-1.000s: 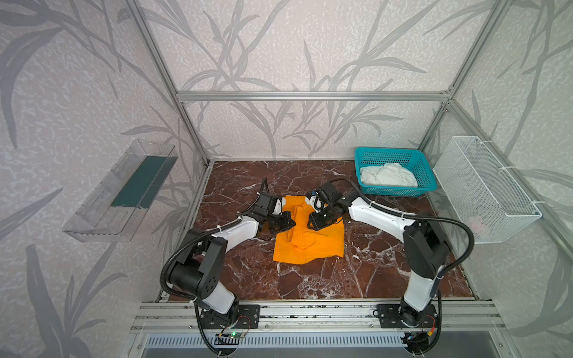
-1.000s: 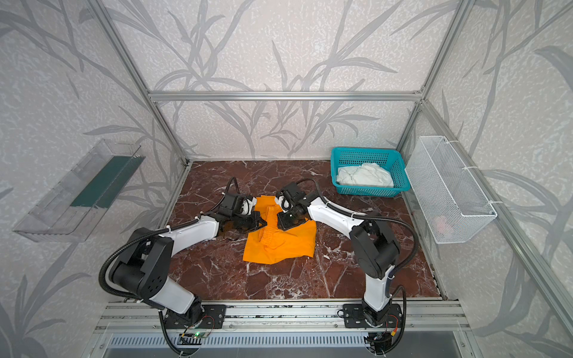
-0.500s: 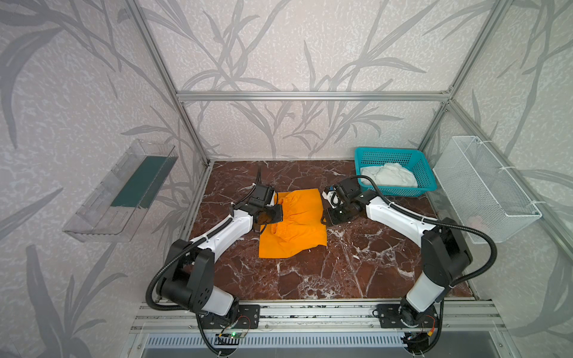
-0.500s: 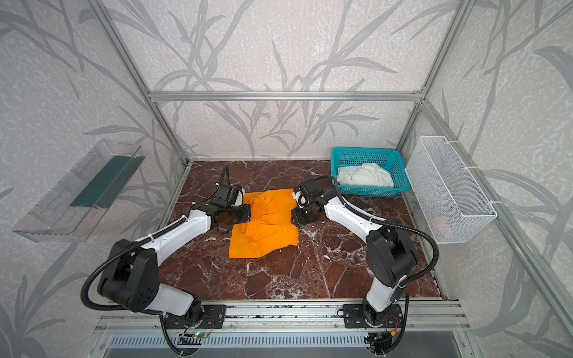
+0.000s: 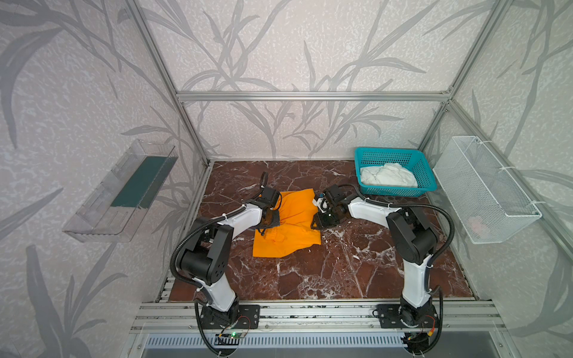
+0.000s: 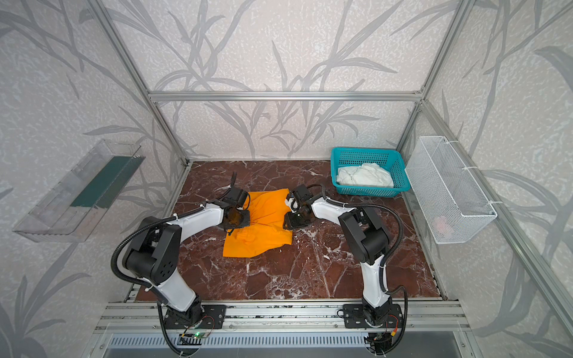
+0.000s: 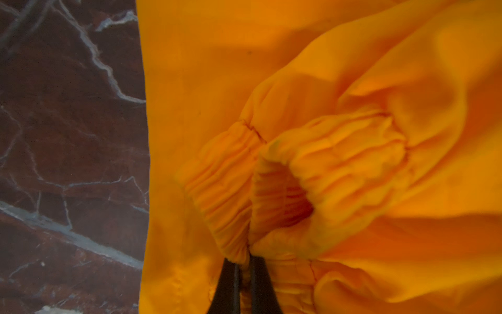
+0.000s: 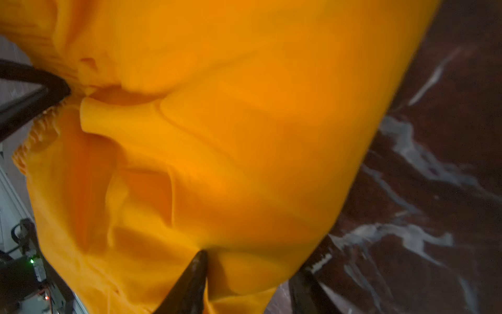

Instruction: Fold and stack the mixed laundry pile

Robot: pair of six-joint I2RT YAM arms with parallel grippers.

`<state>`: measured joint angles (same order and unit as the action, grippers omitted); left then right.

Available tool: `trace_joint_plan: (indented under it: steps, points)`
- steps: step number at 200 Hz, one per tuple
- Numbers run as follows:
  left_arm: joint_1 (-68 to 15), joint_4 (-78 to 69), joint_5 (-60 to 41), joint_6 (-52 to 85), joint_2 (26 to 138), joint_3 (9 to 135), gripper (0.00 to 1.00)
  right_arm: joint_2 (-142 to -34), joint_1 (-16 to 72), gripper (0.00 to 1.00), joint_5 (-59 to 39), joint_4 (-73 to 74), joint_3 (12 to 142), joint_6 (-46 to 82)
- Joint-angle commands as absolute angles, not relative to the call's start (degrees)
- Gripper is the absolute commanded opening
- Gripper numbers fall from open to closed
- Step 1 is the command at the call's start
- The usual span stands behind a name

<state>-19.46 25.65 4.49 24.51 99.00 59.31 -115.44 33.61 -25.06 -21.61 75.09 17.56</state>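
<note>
Left gripper: jaws together, pinched on the gathered elastic band of the orange trousers. The fingers show dark at the bottom centre of the left wrist view, with cloth squeezed between them.

Right gripper: jaws partly apart, with a fold of the trousers' edge between them. One fingertip presses into the cloth. Cannot tell whether the jaws actually clamp it.

Counts: two grippers, one pair of orange trousers, one white garment, one teal basket, one white wire basket, one clear wall tray.

In both top views the trousers lie rumpled at frame centre on the red marble table. The left gripper is at their left edge and the right gripper at their right edge, so the cloth spans between the two.

The white garment sits crumpled inside the teal basket in the upper right of the table, well apart from both grippers. The wire basket hangs on the wall at frame right, the tray on the wall at frame left.
</note>
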Motion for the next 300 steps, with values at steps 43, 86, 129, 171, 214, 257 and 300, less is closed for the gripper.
trace_joint_plan:
  steps: [43,86,129,171,214,257,300]
  points:
    - [-19.29,27.45,2.32,15.75,107.91,68.62,0.0,-110.38,42.8,0.15,-33.02,-18.44,67.0,19.28]
    - [-19.51,27.76,-13.54,7.23,108.46,74.07,0.0,-101.65,46.39,0.21,-37.41,-11.29,58.6,23.63]
    - [-19.95,27.75,-7.03,10.31,106.14,77.94,0.17,-93.15,43.19,0.54,-29.02,-22.33,60.63,15.29]
    - [-19.16,32.69,6.76,22.14,100.37,78.29,0.56,-94.11,31.99,0.61,-19.97,-23.9,66.85,8.36]
    - [-19.16,34.56,4.19,27.02,90.73,69.4,0.61,-110.03,23.94,0.61,-18.94,-27.55,82.66,7.04]
    - [-19.25,26.73,-4.85,32.58,77.72,51.71,0.77,-120.26,23.29,0.55,-15.38,-32.63,90.3,5.9]
    - [-19.33,17.58,-12.42,37.01,76.31,41.25,0.72,-117.73,23.49,0.49,-17.65,-33.45,82.17,8.11]
